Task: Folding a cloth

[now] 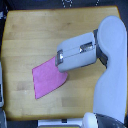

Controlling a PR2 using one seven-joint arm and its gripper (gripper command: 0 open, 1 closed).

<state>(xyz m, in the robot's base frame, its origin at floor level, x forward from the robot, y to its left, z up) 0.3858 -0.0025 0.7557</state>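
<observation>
Wooden bench (30, 35) carries the cloth (47, 77), running diagonally away from the gripper (61, 62); arm (80, 52) reaches horizontally, grip unclear.

White arm (111, 60) reached in from the exterior view's right, forearm level; claw (59, 58) end hidden, state unclear.

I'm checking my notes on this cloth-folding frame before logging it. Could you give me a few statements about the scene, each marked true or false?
1. The plain pink-magenta fabric cloth lies on the light wooden tabletop. True.
2. The cloth carries a striped pattern. False: it is plain.
3. The grey-and-white robot arm reaches in from the exterior view's right. True.
4. The cloth covers the whole tabletop. False: bare wood shows all around it.
5. The gripper's fingertips are clearly visible. False: the arm hides them.
</observation>
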